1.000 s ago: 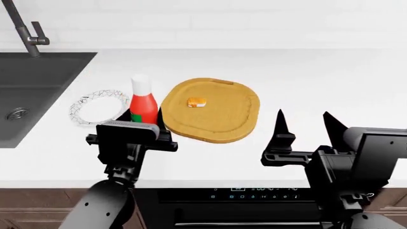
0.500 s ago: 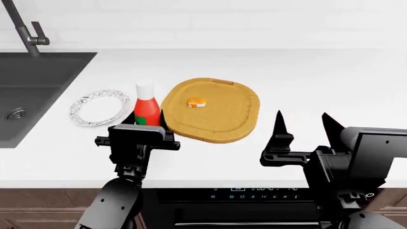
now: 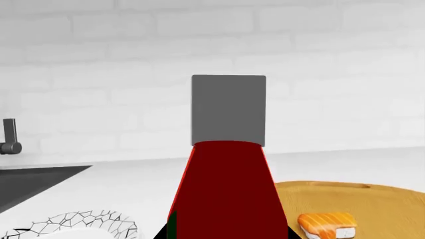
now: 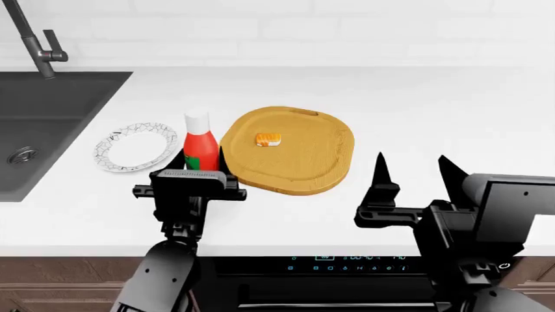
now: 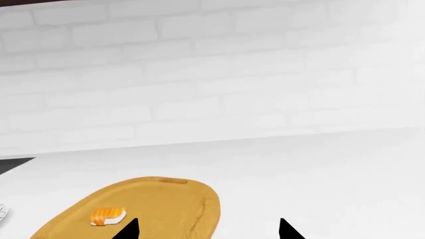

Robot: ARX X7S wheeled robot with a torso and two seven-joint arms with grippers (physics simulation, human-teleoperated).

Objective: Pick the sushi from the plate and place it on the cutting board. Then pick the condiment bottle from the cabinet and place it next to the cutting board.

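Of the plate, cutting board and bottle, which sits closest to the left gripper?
The condiment bottle: it stands upright right at the left gripper, between the plate and the cutting board.

**Setting: simulated home kitchen**

White table [image 4: 416,104] runs along a white brick wall [image 4: 303,26]. Dark recessed sink [image 4: 52,130] with drain, and grey tap [image 4: 35,39], set in at far left. Below the front edge: black appliance panel with a lit display [image 4: 347,260], flanked by brown wood cabinet fronts [image 4: 52,286]. Wooden cutting board [image 4: 290,153] lies on the table.
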